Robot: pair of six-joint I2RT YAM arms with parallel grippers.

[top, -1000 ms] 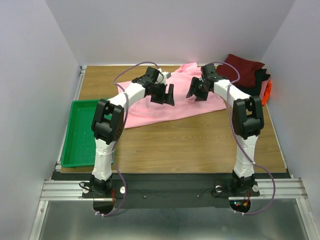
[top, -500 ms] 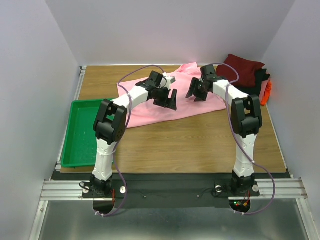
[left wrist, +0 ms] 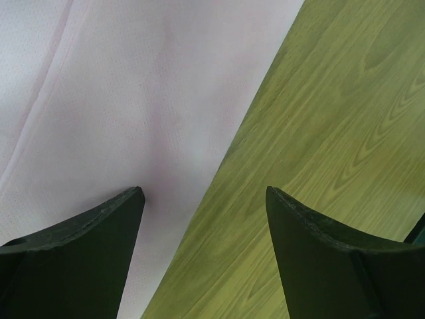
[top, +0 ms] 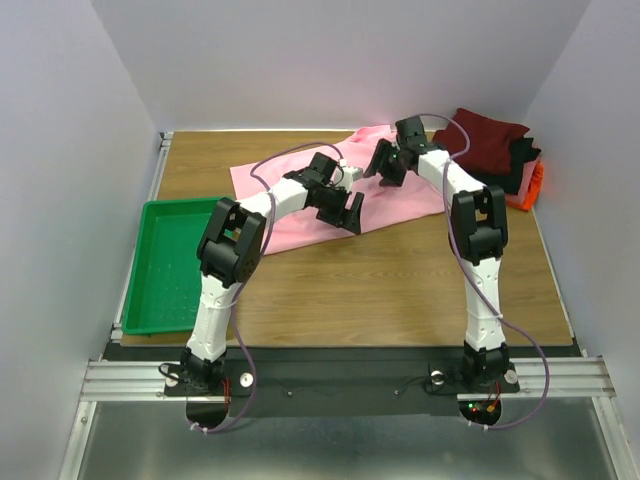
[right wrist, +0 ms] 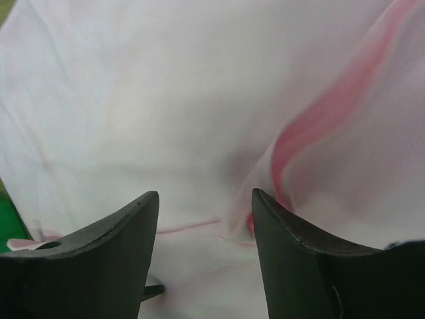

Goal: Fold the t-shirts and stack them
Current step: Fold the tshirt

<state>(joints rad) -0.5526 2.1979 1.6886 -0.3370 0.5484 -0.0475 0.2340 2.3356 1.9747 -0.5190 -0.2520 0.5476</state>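
The light pink t-shirt [top: 400, 198] lies spread flat at the back middle of the table. My left gripper [top: 350, 212] is open and empty, low over the shirt's front edge. In the left wrist view that gripper [left wrist: 204, 194] straddles the hem, with pink cloth [left wrist: 126, 100] on the left and bare wood on the right. My right gripper [top: 384, 166] is open and empty over the far part of the shirt. In the right wrist view that gripper [right wrist: 204, 194] hangs above a raised crease [right wrist: 319, 113]. A pile of dark red [top: 490, 138], black [top: 520, 165] and orange-red [top: 537, 186] shirts sits at the back right.
A green plastic tray [top: 160, 270] stands at the table's left edge. The wooden table [top: 400, 280] has white walls on three sides. Both arms reach to the back half, and their cables arc above the pink shirt.
My left gripper has moved right and nearer, to the pink shirt's front edge. My right gripper has moved back and slightly left, toward the shirt's far edge. Both are still open.
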